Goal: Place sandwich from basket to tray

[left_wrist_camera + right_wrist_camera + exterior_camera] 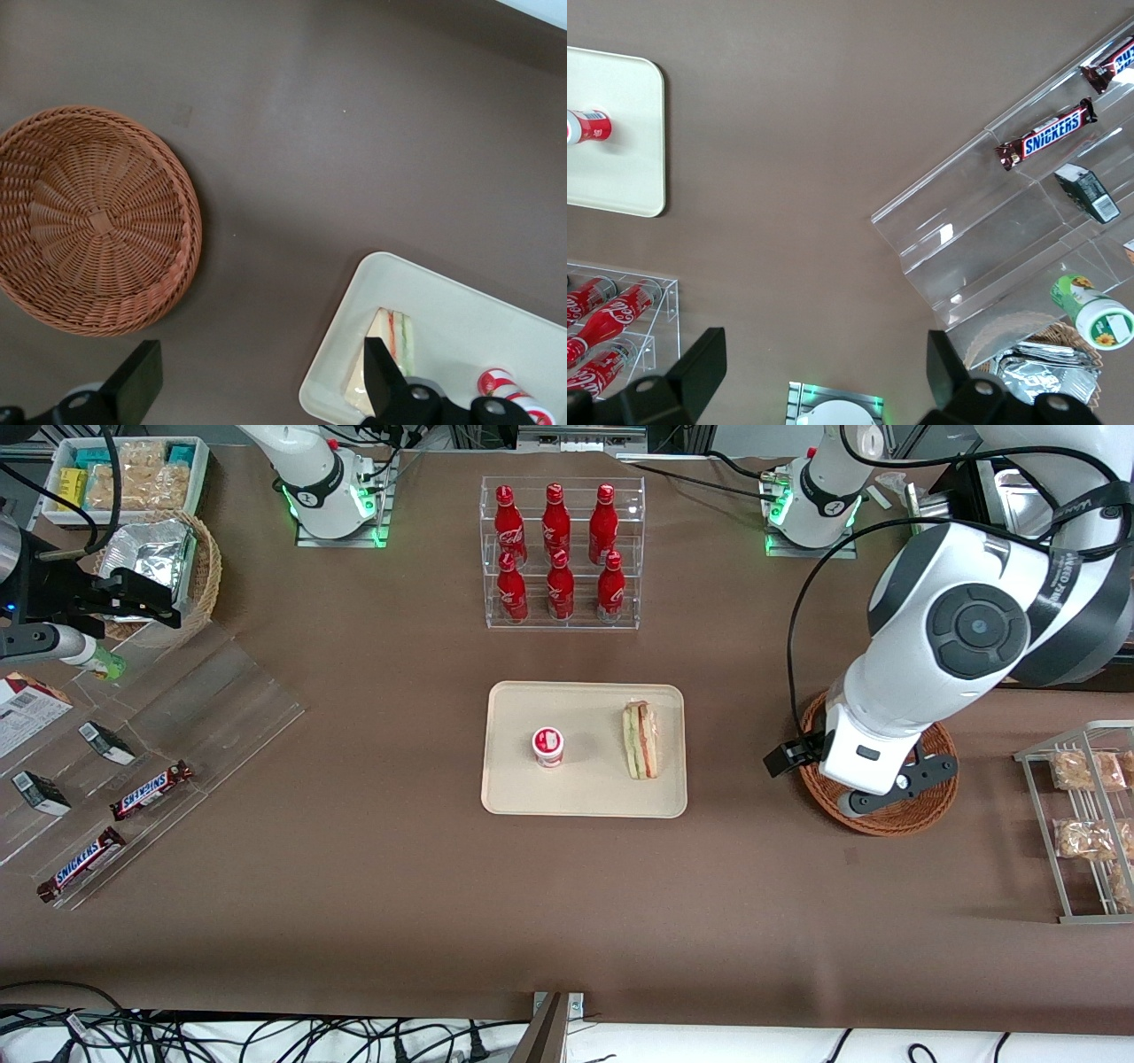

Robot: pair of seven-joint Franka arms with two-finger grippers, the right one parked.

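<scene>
Sandwich: we found the sandwich (640, 740) lying on the tray (585, 797), at the tray's end toward the working arm, its green and pink-red filling layers showing; in the left wrist view the wedge (387, 354) sat just inside the tray's rim (330, 372).
Cup: we saw a small white cup with a red-and-white lid (548, 746) standing on the same tray, apart from the sandwich and toward the parked arm's end.
Basket: we noted the reddish-brown wicker basket (895, 819) on the worktop (567, 903) beside the tray, toward the working arm's end; in the left wrist view the basket (93, 217) held nothing.
Claw: we saw the claw (864, 784) hanging above the basket, well apart from the sandwich; in the left wrist view its fingers (142, 376) stood spread wide, released, with nothing between them.
Bottle rack: we counted six red bottles in a clear rack (562, 553), farther from the front camera than the tray.
Snack bars: we saw two Snickers bars (151, 790) on a clear stand toward the parked arm's end.
Wire rack: we saw bags of tan snacks on a wire rack (1085, 815) toward the working arm's end.
</scene>
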